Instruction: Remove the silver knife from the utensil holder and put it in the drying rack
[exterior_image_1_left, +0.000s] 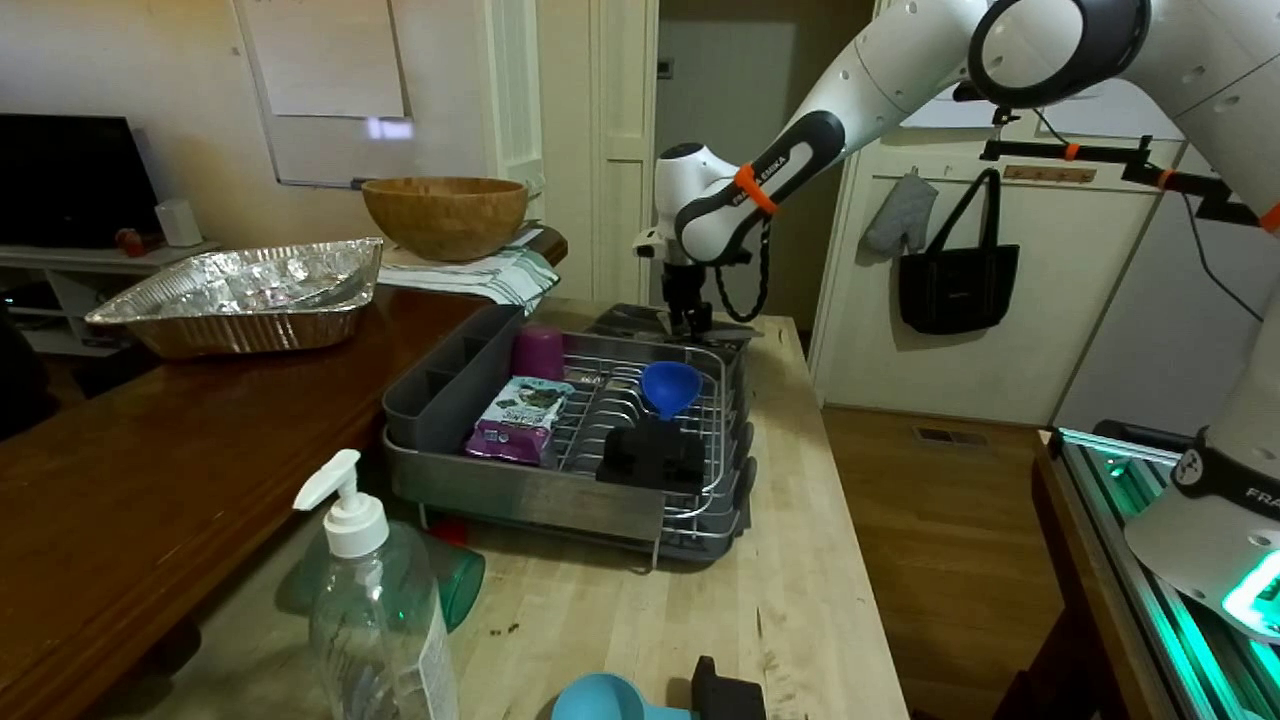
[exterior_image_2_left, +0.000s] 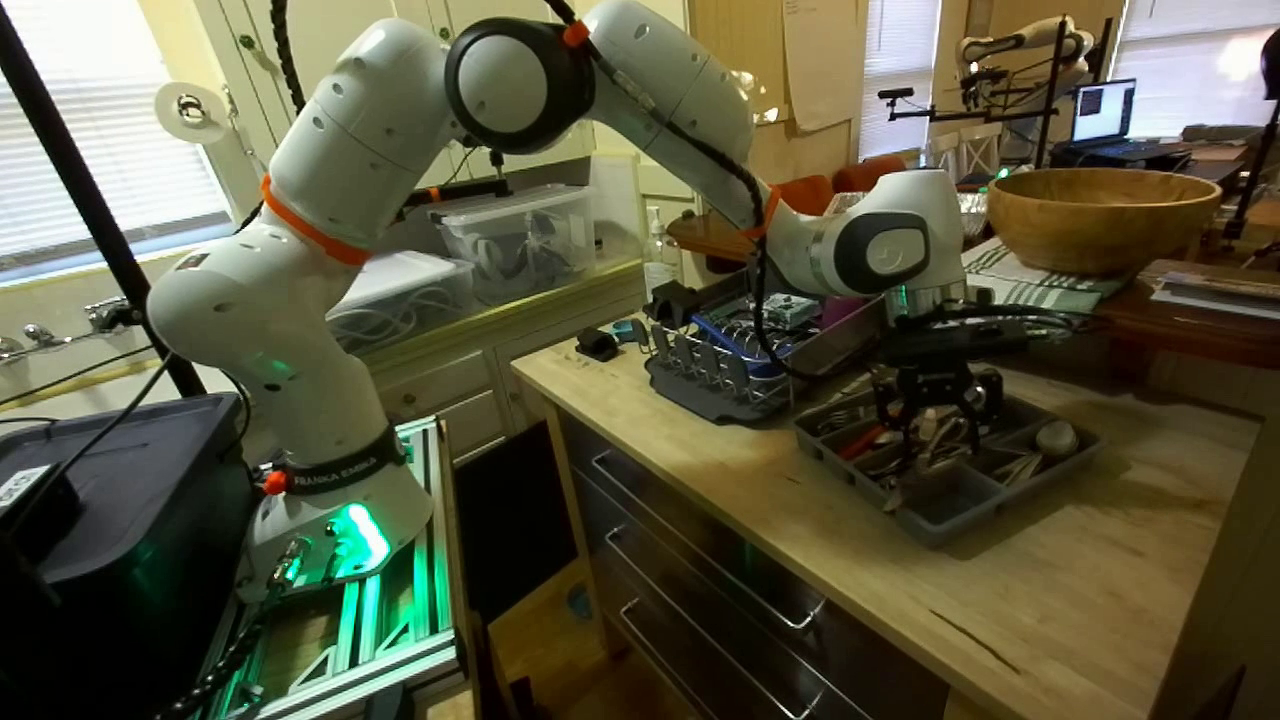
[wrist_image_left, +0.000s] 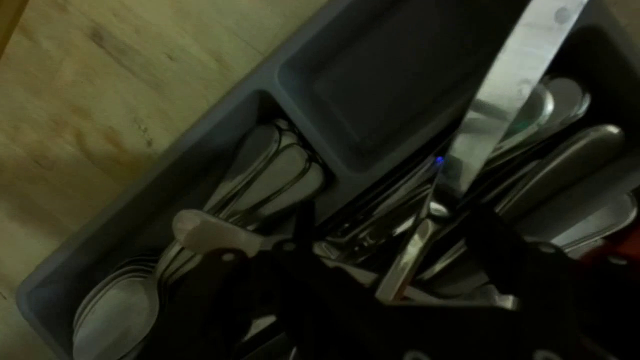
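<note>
The grey utensil holder (exterior_image_2_left: 975, 515) is a divided tray on the wooden counter; it also shows in the wrist view (wrist_image_left: 305, 135). The silver knife (wrist_image_left: 505, 95) lies tilted across the other cutlery, its blade reaching the holder's far side. My gripper (wrist_image_left: 395, 220) is low over the holder, open, with one finger on each side of the knife's handle. The handle's end is hidden behind the gripper. The gripper also shows in both exterior views (exterior_image_1_left: 690, 325) (exterior_image_2_left: 935, 425). The silver wire drying rack (exterior_image_1_left: 520, 480) stands beside the holder, also seen here (exterior_image_2_left: 715, 395).
The rack holds a purple cup (exterior_image_1_left: 538, 352), a snack packet (exterior_image_1_left: 520, 420) and a blue scoop (exterior_image_1_left: 670, 388). Spoons (wrist_image_left: 117, 310) and a pale-handled utensil (wrist_image_left: 210, 232) lie near the fingers. A soap bottle (exterior_image_1_left: 375, 620), foil pan (exterior_image_1_left: 250, 300) and wooden bowl (exterior_image_1_left: 445, 215) stand around.
</note>
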